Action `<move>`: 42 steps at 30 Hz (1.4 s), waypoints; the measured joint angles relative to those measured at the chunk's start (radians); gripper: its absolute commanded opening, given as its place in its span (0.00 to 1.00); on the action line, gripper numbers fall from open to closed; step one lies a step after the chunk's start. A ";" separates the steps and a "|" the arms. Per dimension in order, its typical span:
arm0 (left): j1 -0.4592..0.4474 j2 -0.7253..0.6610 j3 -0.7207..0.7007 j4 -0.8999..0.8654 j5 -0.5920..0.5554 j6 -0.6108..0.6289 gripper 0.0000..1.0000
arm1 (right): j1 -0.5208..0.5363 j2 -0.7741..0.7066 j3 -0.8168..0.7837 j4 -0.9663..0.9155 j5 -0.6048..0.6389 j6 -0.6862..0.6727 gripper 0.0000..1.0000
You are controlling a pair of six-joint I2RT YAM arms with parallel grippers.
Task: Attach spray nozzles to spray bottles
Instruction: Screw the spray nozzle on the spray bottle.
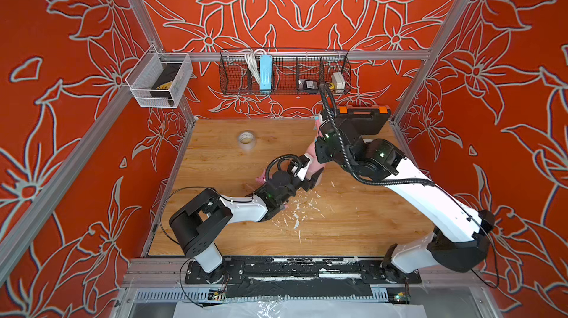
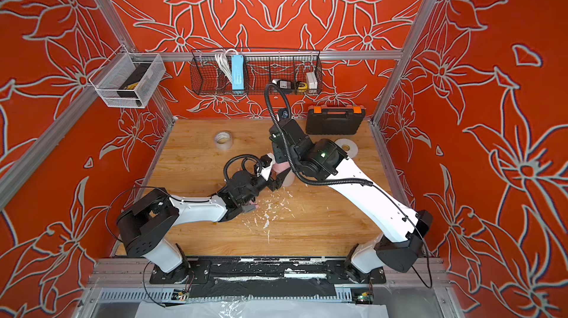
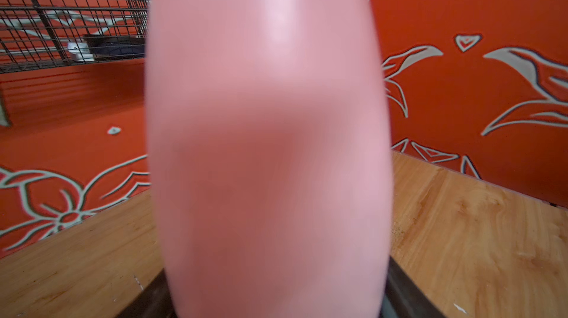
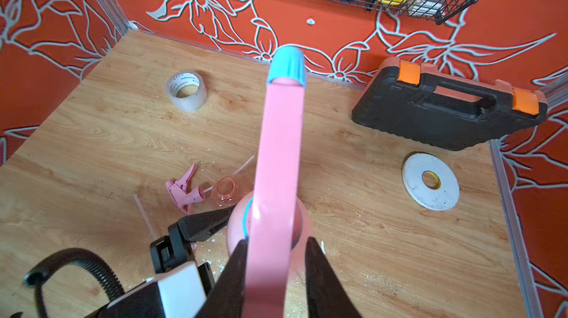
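On the table [image 2: 190,162], tape roll [image 2: 223,139] lies left of case [image 2: 335,122].

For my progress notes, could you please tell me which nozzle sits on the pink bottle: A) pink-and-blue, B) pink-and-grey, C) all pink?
A: the pink-and-blue nozzle stands on the pink bottle, blue collar at its neck; the all-pink nozzle lies on the table.

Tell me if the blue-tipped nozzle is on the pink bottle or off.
On: the nozzle sits with its blue collar at the neck of the bottle. Whether it is screwed tight, cannot tell.
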 measured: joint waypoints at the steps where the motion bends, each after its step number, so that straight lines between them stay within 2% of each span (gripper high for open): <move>1: 0.000 0.000 0.000 0.002 0.000 0.000 0.35 | 0.000 -0.002 0.000 0.000 -0.002 -0.004 0.36; 6: 0.000 0.000 0.000 0.009 0.000 0.001 0.35 | 0.000 -0.006 -0.001 0.001 -0.022 -0.021 0.40; 15: 0.005 0.006 0.000 0.007 0.000 0.003 0.35 | 0.000 -0.095 -0.090 0.023 -0.130 -0.071 0.59; 24: 0.006 0.008 -0.001 0.001 0.000 0.003 0.35 | -0.047 -0.191 -0.121 0.045 -0.242 -0.120 0.56; 42: 0.006 0.007 -0.016 -0.009 0.002 0.003 0.35 | -0.074 -0.061 -0.005 0.016 -0.376 -0.153 0.54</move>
